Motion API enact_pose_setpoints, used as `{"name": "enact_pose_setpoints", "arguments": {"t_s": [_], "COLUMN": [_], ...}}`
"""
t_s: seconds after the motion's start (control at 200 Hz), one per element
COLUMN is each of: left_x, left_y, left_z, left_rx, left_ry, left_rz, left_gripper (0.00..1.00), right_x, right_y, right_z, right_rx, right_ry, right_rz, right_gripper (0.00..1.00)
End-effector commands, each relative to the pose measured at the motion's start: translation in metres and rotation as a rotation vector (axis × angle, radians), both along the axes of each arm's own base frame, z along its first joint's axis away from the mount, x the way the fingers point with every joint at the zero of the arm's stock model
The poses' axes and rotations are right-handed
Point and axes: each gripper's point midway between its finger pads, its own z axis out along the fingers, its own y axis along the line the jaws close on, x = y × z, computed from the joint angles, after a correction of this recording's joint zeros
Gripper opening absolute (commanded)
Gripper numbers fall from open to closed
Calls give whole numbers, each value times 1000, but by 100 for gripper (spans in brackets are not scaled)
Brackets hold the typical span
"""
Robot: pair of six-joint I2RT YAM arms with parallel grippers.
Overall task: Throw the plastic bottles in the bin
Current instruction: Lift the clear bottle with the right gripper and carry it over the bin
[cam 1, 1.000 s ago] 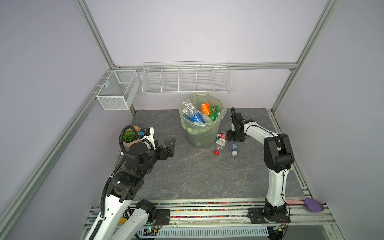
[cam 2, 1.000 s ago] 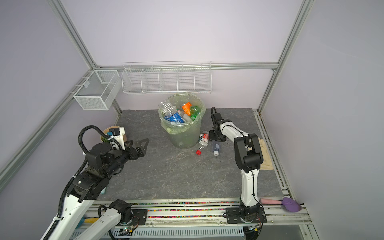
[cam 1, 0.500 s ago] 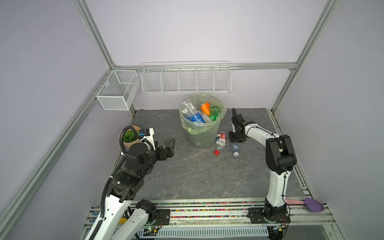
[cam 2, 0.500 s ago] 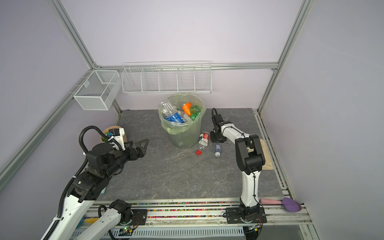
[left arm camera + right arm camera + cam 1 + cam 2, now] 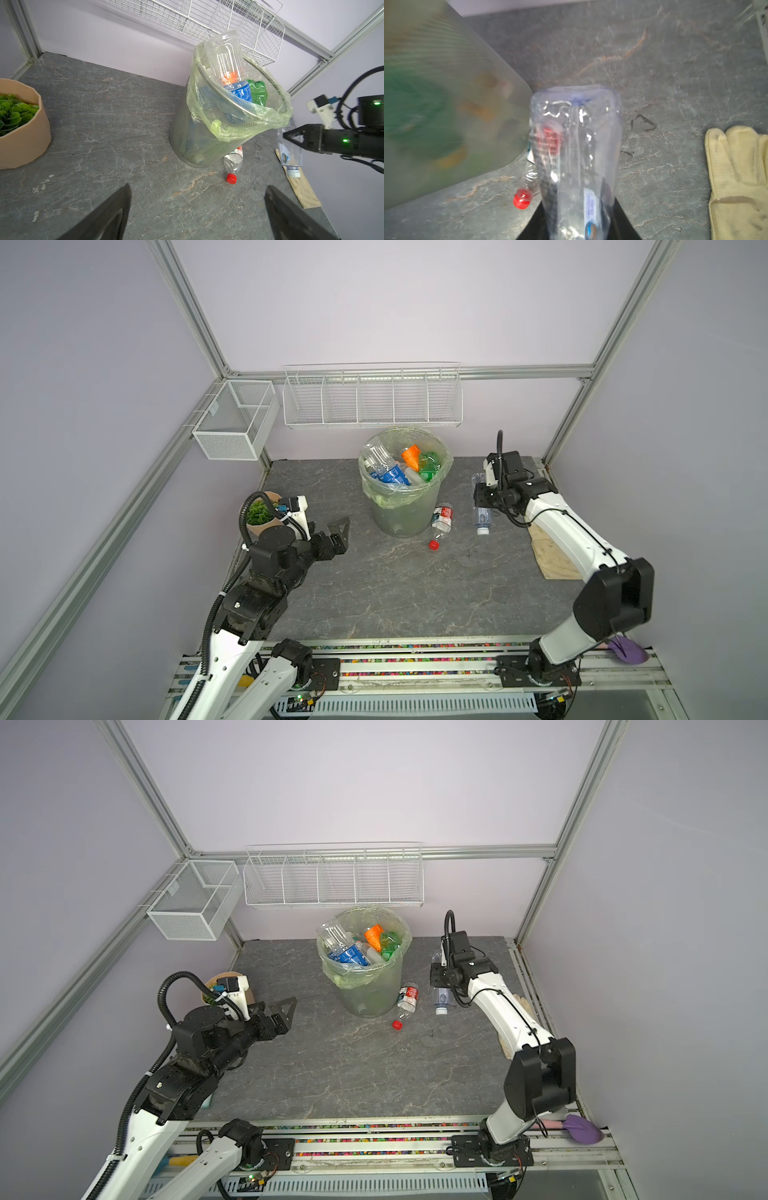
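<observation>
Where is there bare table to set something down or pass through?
Free: the wide middle from the red-capped bottle to the front rail; also between the plant pot and bin. Crowded: right of the bin, where the right gripper holds a clear bottle beside the glove.

Top views: high, near edge, looking down over table (image 5: 415, 593). Left wrist: mid-range, faces far-right at bin (image 5: 182, 135). Right wrist: close on bottle (image 5: 575, 145), bin shared.
</observation>
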Motion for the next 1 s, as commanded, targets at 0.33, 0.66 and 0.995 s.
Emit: {"name": "enact_pose_setpoints", "arguments": {"t_s": [0.33, 0.66, 0.995], "left_x": [1, -1, -7], "left_y": [1, 2, 6], "left_z": [8, 18, 28], "left_rx": [-17, -28, -34], "left_ry": [-25, -52, -75], "left_rz": [12, 10, 18], "left_gripper": [99, 99, 99], "right_x": [-52, -89, -47], "right_y": [16, 37, 79], "right_z": [145, 240, 277], "right_rx": [210, 308, 326], "right_ry": [-388, -658, -685], "right_rz": [117, 233, 298], "right_gripper": [23, 26, 29]}}
